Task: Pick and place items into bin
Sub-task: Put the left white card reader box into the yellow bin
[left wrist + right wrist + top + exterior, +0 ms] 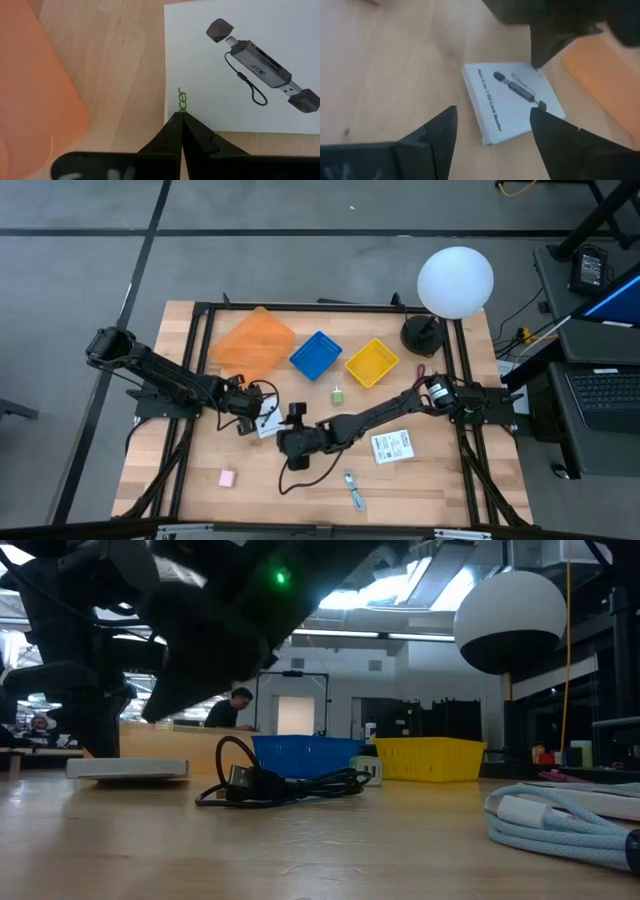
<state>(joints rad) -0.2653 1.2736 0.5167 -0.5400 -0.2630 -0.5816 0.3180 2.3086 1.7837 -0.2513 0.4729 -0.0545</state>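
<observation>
On my overhead feed the pink block [227, 477] lay alone near the table's left front. The orange bin [253, 345] stood at the far left of the bin row. My left gripper [256, 423] sat low just in front of it, fingers pressed together, their tips [181, 120] touching the edge of the white card box [245, 65], which was printed with a card-reader drawing. That box [267, 423] lay flat on the wood beside the orange bin.

My right gripper [296, 420] hovered just right of the box, fingers wide apart, with the box [512, 100] showing between them and the left gripper's tip on its far corner. The black coiled cable [296, 470] lay beneath the right gripper; from table height it sat loosely coiled [275, 783] ahead of the bins.

Further right, the blue bin [316, 354] and yellow bin [372, 362] stood side by side at the back, the tiny green piece [339, 394] in front of the gap between them. The light blue coiled cable lay near the front edge, the white printed packet [392, 446] right of it.
</observation>
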